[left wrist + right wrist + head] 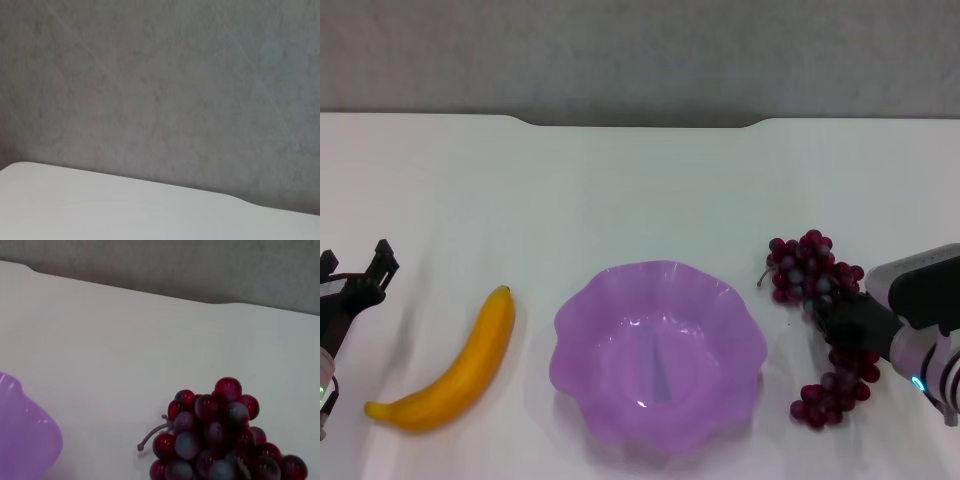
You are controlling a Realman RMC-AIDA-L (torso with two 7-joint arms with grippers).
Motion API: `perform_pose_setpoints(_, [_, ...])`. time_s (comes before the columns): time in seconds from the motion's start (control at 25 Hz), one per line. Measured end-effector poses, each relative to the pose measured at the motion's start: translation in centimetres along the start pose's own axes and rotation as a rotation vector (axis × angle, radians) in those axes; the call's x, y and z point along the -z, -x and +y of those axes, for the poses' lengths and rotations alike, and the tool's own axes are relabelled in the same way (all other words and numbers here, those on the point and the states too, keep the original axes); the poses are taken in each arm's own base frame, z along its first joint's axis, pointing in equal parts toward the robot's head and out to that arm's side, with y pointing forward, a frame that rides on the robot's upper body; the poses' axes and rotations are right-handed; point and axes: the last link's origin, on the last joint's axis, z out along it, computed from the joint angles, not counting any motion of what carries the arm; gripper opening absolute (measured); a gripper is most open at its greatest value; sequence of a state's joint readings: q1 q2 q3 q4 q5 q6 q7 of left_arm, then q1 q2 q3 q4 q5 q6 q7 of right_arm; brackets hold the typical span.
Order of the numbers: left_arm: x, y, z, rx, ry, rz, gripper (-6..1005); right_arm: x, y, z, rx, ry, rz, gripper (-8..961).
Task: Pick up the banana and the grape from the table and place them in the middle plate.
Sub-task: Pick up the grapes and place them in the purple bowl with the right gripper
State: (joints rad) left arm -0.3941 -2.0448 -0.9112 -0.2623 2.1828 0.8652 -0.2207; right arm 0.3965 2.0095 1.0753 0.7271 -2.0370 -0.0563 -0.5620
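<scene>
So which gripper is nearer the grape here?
The right. The right gripper is over the middle of the grape; the left gripper is out past the banana, across the plate.

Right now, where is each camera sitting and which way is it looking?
Head view: up on the head, looking down at the table, banana, middle plate and both pincers: left, right over the grape.
Left wrist view: faces the table's far edge and wall; no body.
Right wrist view: faces grape and plate rim, shared with head view.

Open counter [640, 180] lay beyond the plate [620, 410], banana [450, 375] flanked it left, grapes [810, 275] right, bare strips between.
</scene>
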Motion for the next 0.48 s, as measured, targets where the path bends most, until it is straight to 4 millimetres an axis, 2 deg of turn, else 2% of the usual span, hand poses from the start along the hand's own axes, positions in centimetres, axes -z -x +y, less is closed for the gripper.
perform_pose_setpoints(0.48, [0.01,0.03,0.06,0.002,0.001,0.000,766,0.14,-0.09,0.57,0.033,-0.001,-0.031,363])
